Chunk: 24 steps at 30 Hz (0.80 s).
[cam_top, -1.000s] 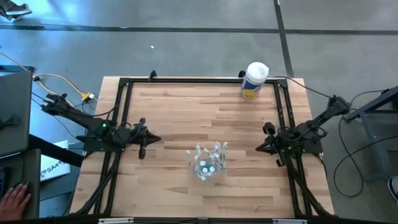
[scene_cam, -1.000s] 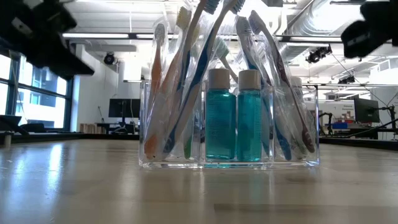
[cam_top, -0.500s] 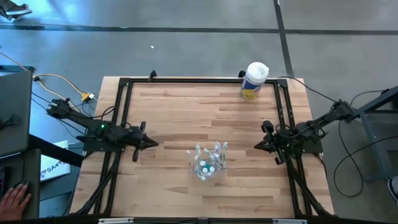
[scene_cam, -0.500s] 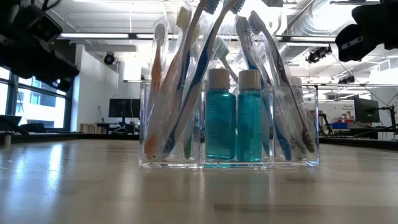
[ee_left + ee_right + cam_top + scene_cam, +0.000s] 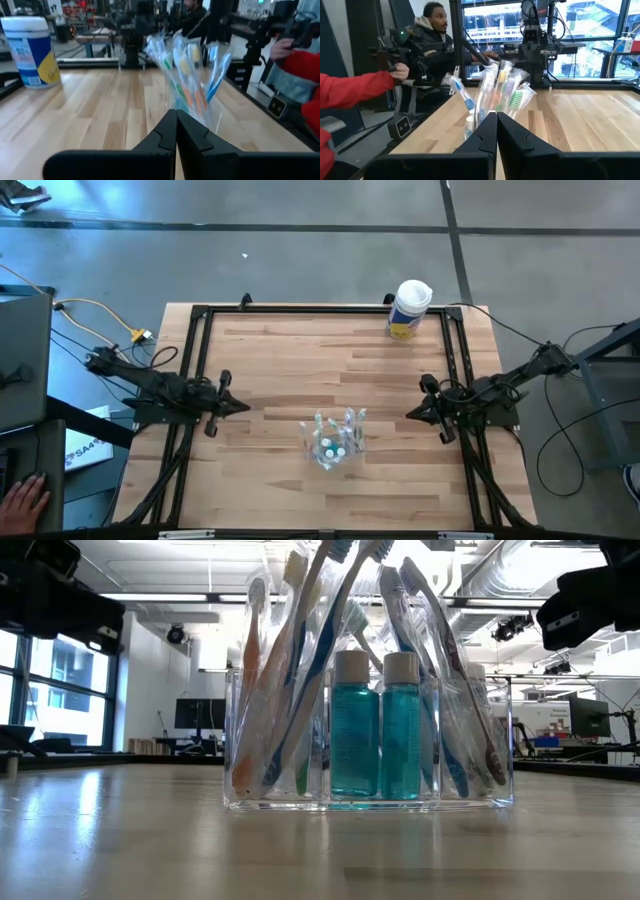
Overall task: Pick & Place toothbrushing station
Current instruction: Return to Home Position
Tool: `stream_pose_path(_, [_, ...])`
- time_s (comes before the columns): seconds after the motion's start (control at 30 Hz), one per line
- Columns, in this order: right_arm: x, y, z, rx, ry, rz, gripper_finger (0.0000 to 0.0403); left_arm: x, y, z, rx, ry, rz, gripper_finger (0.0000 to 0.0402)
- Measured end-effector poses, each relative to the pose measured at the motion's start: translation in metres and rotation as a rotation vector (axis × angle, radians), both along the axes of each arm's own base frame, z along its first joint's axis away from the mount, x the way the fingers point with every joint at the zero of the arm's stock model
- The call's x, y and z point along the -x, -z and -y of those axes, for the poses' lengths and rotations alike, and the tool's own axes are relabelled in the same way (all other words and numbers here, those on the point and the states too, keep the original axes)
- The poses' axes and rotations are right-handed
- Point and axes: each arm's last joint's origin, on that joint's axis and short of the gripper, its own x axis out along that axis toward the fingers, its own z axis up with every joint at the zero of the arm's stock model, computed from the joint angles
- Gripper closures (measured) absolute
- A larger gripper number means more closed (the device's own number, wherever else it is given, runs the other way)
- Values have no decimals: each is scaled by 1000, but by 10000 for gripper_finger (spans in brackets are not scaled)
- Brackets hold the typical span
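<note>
Wooden table point(image 5: 300, 360), toothbrushing station point(image 5: 332, 442), concrete floor point(image 5: 300, 260)

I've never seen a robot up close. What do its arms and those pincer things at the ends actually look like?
The left arm and right arm are thin, black and jointed, with loose black cables running to them. The left gripper and right gripper each have two matte black, wedge-shaped fingers tapering to a point. No markings show on them.
</note>
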Motion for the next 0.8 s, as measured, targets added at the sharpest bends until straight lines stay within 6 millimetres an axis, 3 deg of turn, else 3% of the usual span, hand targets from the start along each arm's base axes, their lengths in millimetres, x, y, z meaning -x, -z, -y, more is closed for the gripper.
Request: stream_pose_path(0.8, [0, 4, 0, 20, -3, -35, 401, 2, -1, -1, 14, -4, 20, 395])
